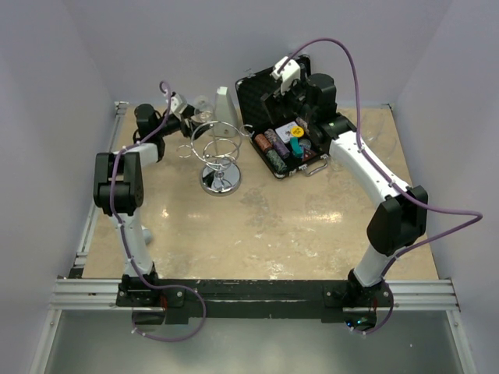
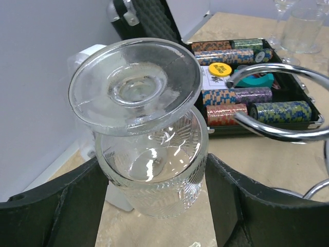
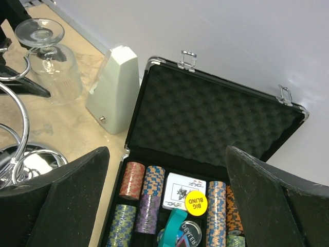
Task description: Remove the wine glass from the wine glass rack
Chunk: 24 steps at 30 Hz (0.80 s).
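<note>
Jaws of the left gripper (image 2: 154,206) pinch the upturned wine glass (image 2: 136,87) by its bowl, likely light, slick and brittle, so squeeze gently, while the right gripper (image 3: 164,170) jaws stand spread.

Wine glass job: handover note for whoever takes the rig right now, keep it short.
Left pincer: closed on the bowl of the upside-down wine glass, foot up.
Right pincer: open, empty, above the open poker chip case.
Wine glass rack: the glass is beside its loop, outside it.
Done: glass gripped, looks off the rack.
Left: set it down away from the rack.
</note>
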Motion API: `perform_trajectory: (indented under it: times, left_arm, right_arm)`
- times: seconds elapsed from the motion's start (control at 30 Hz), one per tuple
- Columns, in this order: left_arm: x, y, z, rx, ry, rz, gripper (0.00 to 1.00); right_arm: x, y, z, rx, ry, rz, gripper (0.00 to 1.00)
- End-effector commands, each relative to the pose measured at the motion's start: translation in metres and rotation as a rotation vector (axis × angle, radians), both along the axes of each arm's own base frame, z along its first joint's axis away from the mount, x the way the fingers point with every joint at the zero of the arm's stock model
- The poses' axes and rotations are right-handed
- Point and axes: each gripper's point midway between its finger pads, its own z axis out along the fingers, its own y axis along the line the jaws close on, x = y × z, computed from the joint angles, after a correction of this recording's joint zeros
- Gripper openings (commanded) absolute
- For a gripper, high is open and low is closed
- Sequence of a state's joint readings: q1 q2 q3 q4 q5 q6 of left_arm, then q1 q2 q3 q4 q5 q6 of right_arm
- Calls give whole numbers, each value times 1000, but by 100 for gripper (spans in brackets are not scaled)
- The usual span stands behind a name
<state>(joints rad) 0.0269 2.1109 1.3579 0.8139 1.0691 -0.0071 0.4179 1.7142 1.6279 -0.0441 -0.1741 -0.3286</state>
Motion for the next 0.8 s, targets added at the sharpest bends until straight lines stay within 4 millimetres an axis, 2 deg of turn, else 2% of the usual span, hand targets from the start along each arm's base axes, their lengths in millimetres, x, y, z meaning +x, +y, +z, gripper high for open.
perform_trajectory:
  times: [0.0,0.03,0.27,0.37,0.47,0.6,0.7,0.73,0.77]
  left_arm:
    - [23,22,33,20,-123,174,0]
    - [26,28,38,28,-136,224,0]
    - [38,91,47,115,-140,558,0]
    - [36,116,53,131,-112,647,0]
    - [28,132,61,133,-83,699,0]
    - [6,135,90,160,-129,719,0]
    - [-11,138,121,177,-169,746,0]
    - [-19,139,137,177,-195,759,0]
    - [-23,142,144,186,-202,773,0]
  right_arm:
    - [-3,-2,25,41,-54,0,99]
    - [-2,-1,32,53,-77,3,99]
    - [-4,5,44,87,-98,35,99]
    - [-8,7,56,108,-118,52,99]
    - [-8,5,69,157,-127,29,99]
    - [-12,5,98,251,-143,32,99]
    - [-19,6,119,300,-166,45,98]
    - [-21,5,123,315,-170,45,99]
    - [-23,5,127,331,-173,46,99]
